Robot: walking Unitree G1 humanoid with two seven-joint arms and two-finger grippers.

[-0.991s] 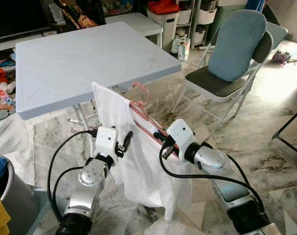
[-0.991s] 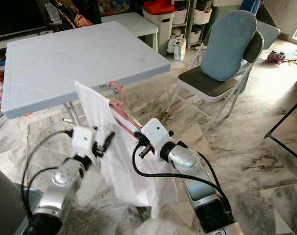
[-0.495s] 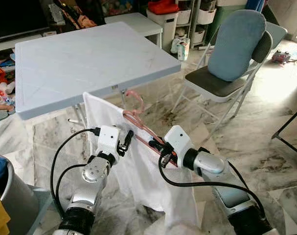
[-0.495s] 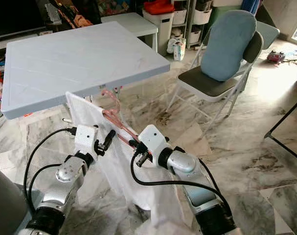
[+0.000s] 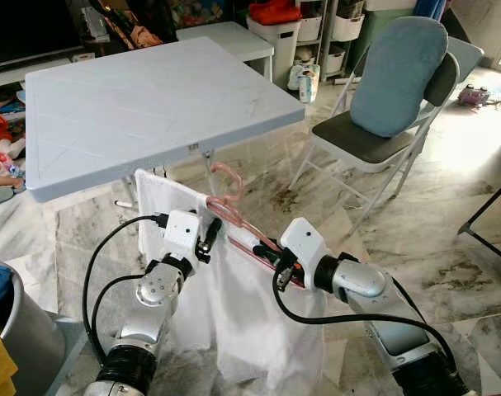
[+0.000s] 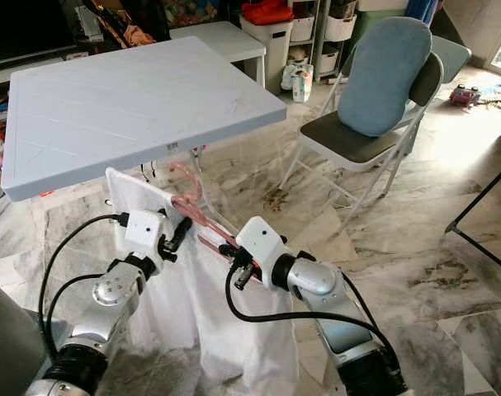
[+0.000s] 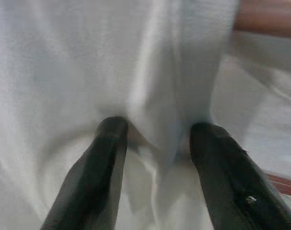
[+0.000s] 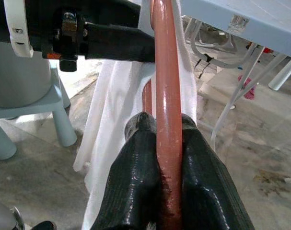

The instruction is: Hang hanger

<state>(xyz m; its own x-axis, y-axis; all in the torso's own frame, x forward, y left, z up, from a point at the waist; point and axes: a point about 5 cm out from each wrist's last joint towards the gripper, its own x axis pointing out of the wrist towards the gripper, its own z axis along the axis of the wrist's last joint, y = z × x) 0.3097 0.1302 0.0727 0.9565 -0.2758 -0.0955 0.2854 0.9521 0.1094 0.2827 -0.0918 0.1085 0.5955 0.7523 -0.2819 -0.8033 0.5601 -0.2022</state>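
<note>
A pink hanger (image 5: pixel 226 178) carries a white cloth (image 5: pixel 250 322), which hangs down toward the marble floor. My right gripper (image 8: pixel 165 134) is shut on the hanger's lower bar (image 8: pixel 166 72), in front of the cloth's right part. My left gripper (image 5: pixel 209 235) is at the cloth's upper left, below the hook. In the left wrist view its fingers (image 7: pixel 107 158) press into a bunched fold of the cloth (image 7: pixel 155 96). The hook sits just in front of the table's near edge, touching nothing.
A pale blue folding table (image 5: pixel 151 91) stands straight ahead, its legs behind the cloth. A folding chair (image 5: pixel 370 140) with a blue cushion is to the right. A grey bin (image 5: pixel 19 330) is at lower left, storage boxes (image 5: pixel 276 29) are at the back, and a black frame leg (image 5: pixel 485 223) is at the right edge.
Both grippers have shifted the hanger and cloth a little. The cloth's raised top corner has dropped, and the hanger lies flatter.
</note>
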